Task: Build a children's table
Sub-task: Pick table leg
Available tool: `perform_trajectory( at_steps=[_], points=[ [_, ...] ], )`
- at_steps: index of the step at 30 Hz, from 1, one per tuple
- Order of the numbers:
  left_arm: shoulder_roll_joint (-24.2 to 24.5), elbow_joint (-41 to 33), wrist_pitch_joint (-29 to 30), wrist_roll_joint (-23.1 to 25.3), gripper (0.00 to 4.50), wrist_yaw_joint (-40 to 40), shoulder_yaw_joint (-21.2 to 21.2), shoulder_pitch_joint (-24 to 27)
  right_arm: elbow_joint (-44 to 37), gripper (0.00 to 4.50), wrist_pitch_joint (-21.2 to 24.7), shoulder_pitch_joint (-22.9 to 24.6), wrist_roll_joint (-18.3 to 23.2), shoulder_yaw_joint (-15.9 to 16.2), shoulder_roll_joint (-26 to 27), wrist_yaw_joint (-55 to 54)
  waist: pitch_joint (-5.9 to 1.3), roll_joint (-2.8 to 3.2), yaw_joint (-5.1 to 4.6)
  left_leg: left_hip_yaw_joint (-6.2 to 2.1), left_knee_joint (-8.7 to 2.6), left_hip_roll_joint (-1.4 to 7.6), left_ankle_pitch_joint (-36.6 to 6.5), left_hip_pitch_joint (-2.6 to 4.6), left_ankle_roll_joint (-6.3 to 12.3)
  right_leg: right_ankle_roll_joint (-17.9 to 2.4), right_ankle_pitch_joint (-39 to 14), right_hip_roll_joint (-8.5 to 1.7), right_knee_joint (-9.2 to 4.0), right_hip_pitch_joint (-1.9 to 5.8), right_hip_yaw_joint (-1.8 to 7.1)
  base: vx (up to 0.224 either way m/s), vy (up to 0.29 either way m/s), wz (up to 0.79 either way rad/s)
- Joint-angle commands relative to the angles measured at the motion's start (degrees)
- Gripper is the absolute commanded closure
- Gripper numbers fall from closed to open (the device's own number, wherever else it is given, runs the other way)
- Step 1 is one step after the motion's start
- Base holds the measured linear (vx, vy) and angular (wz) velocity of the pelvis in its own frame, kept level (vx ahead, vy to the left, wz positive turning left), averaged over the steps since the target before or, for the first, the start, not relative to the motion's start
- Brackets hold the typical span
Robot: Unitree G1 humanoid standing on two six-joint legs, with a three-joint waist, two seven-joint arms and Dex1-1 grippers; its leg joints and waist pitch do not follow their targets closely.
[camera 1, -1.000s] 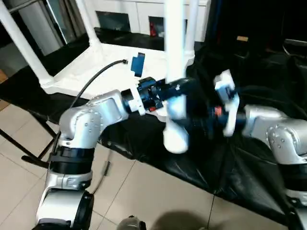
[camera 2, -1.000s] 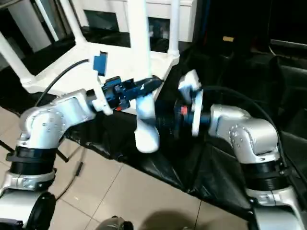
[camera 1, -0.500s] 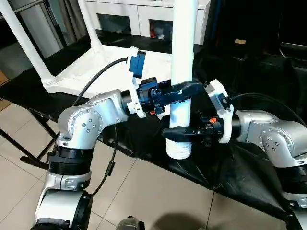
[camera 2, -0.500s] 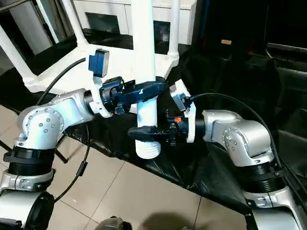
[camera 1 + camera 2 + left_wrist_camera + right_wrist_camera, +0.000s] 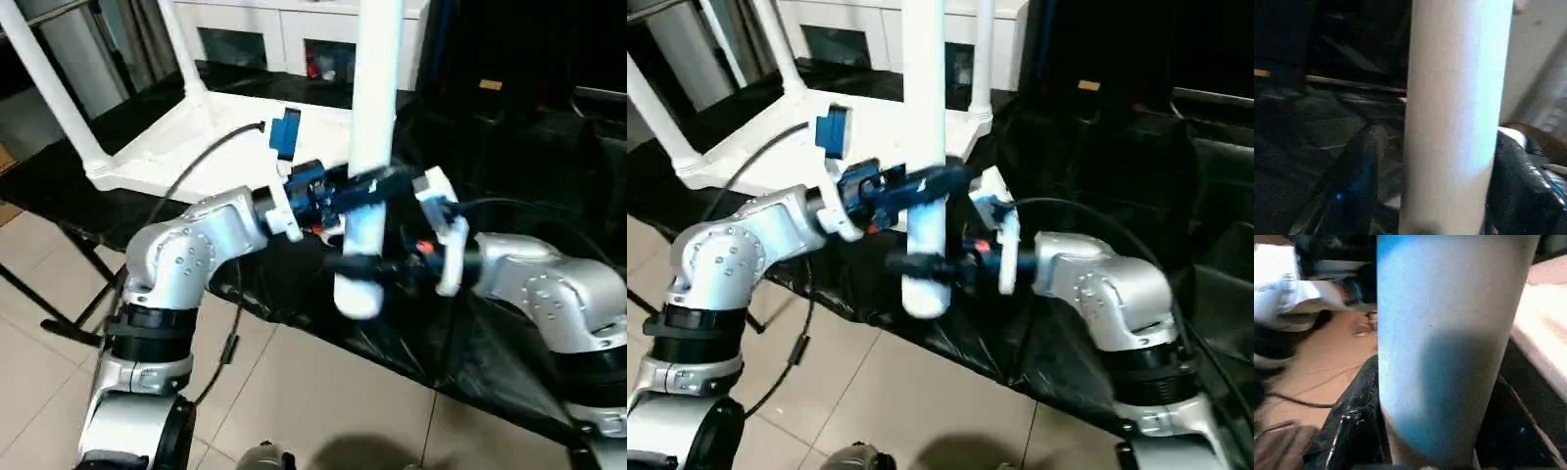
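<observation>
Where the head cameras take in both silver arms from above, the wrist cameras look straight along the fingers. The left wrist view has the white leg [image 5: 1457, 117] standing between two black fingers [image 5: 1359, 166], one on each side, with a sliver of dark cloth visible between the finger and the tube on one side; whether the pads press it cannot be told. The right wrist view shows the same leg [image 5: 1449, 347] with black fingers [image 5: 1352, 426] hugging both flanks, so the right claw is grasping the leg.

From the head, the left claw [image 5: 364, 186] sits around the upright leg [image 5: 374, 108] higher up, and the right claw [image 5: 367, 266] clamps it lower, just above the flared end, which shows against the black-draped bench [image 5: 509, 372], short of its front edge.

Behind the left arm, the upturned white table top [image 5: 196, 132] lies on the bench with legs already standing up from its corners. To the right the draped cloth is bare and rumpled. A white cabinet [image 5: 284, 29] with glass doors stands at the back.
</observation>
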Motion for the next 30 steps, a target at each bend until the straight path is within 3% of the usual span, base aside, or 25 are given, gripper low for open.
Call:
perform_trajectory(
  at_steps=[1,3,7,8,11,14,18,20,24,25,27,29,30],
  points=[
    [-0.8,-0.3,-1.2,2.9,1.21,6.6,1.2,0.6,-3.7,2.56,-1.3,0.7,-1.9,0.0,0.8,-3.0,-4.32,-1.56,-0.08,-0.61,-4.17,1.84,-6.6,0.79,-0.85,-8.2,-13.6,-3.45,-5.17,2.76,1.74,0.000,0.000,0.00],
    [-1.8,-0.7,-1.1,4.0,1.21,10.4,1.7,0.6,-4.6,2.56,-1.4,1.1,-2.5,0.0,1.5,-4.7,-4.29,-1.65,-0.11,-0.59,-4.14,1.79,-6.5,0.76,-1.03,-8.2,-13.2,-3.40,-5.22,2.76,1.72,0.000,0.000,0.00],
    [-4.0,-1.3,-1.1,5.6,1.21,16.5,2.6,0.3,-5.4,2.56,-1.5,1.5,-3.3,-0.3,3.1,-7.8,-4.35,-1.22,-0.04,-0.75,-4.10,1.72,-6.7,0.60,-1.16,-8.3,-11.9,-3.31,-5.20,2.79,1.64,0.000,0.000,0.00],
    [-5.9,-1.4,-2.3,7.5,1.47,20.7,2.6,0.0,-5.6,2.56,-2.1,1.8,-4.8,0.1,4.4,-10.4,-4.29,-1.34,-0.06,-0.76,-4.16,1.70,-7.0,0.57,-1.21,-8.3,-12.1,-3.31,-5.24,2.82,1.66,0.000,0.000,0.00],
    [-6.4,-1.3,-2.9,8.4,1.53,21.7,2.3,-0.1,-5.6,2.56,-2.2,1.9,-5.2,0.2,4.8,-11.2,-4.27,-1.36,-0.01,-0.79,-4.22,1.67,-7.6,0.57,-1.18,-7.5,-13.8,-3.36,-5.47,2.76,1.71,0.000,0.000,0.00],
    [-9.0,-2.0,-3.9,10.8,1.96,24.1,0.3,0.8,-5.9,2.56,-2.3,2.4,-6.2,0.9,7.2,-15.3,-4.25,-1.26,-0.01,-0.85,-4.30,1.74,-7.7,0.56,-1.40,-7.4,-13.0,-3.37,-5.46,2.71,1.71,0.000,0.000,0.00],
    [-10.7,-2.4,-4.1,11.8,2.21,28.2,-0.2,1.4,-6.8,2.56,-2.4,2.9,-8.0,1.3,9.4,-19.3,-4.30,-1.27,-0.01,-0.90,-4.32,1.76,-7.4,0.57,-1.58,-7.4,-11.6,-3.33,-5.31,2.69,1.72,0.000,0.000,0.00],
    [-10.9,-2.7,-3.9,11.9,2.39,28.4,-0.6,1.5,-7.0,2.56,-2.4,2.7,-9.2,1.5,10.1,-21.1,-4.30,-1.36,-0.04,-0.87,-4.39,1.69,-7.4,0.53,-1.50,-7.3,-11.6,-3.37,-5.38,2.73,1.72,0.000,0.000,0.00],
    [-9.9,-2.8,-4.4,11.0,2.56,24.7,-0.7,1.8,-6.0,2.56,-2.5,2.3,-10.0,1.1,11.4,-23.1,-4.37,-0.99,-0.17,-0.92,-4.47,1.66,-7.0,0.50,-1.85,-7.0,-10.6,-3.30,-5.30,2.69,1.70,0.000,0.000,0.00],
    [-9.9,-2.8,-4.4,11.0,2.58,24.7,-0.7,1.8,-6.0,2.00,-2.5,2.3,-10.0,1.1,11.4,-23.1,-4.34,-1.01,-0.25,-0.87,-4.45,1.63,-7.3,0.58,-1.81,-7.0,-10.6,-3.30,-5.35,2.64,1.72,0.000,0.000,0.00],
    [-8.8,-2.6,-4.9,11.0,2.59,21.9,-1.2,2.0,-5.2,1.86,-2.7,2.4,-10.0,0.9,11.1,-23.0,-4.36,-0.93,-0.20,-0.88,-4.46,1.65,-7.3,0.64,-1.87,-7.0,-10.4,-3.31,-5.37,2.66,1.73,0.000,0.000,0.00],
    [-5.7,-2.8,-3.7,8.1,2.60,16.5,-0.6,0.9,-4.6,1.71,-1.0,1.3,-8.0,-0.2,8.2,-19.1,-4.51,-0.32,-0.16,-0.93,-4.46,1.66,-7.2,0.85,-2.22,-7.1,-8.9,-3.20,-5.11,2.64,1.68,0.000,0.000,0.00],
    [-5.2,-2.8,-3.3,7.3,2.60,15.5,-0.4,0.5,-4.6,1.60,-0.5,1.0,-7.4,-0.5,7.4,-17.9,-4.61,-0.50,-0.14,-0.94,-4.36,1.58,-6.9,0.89,-2.27,-7.3,-8.2,-3.20,-5.02,2.81,1.64,0.000,0.000,0.00]
  ],
)
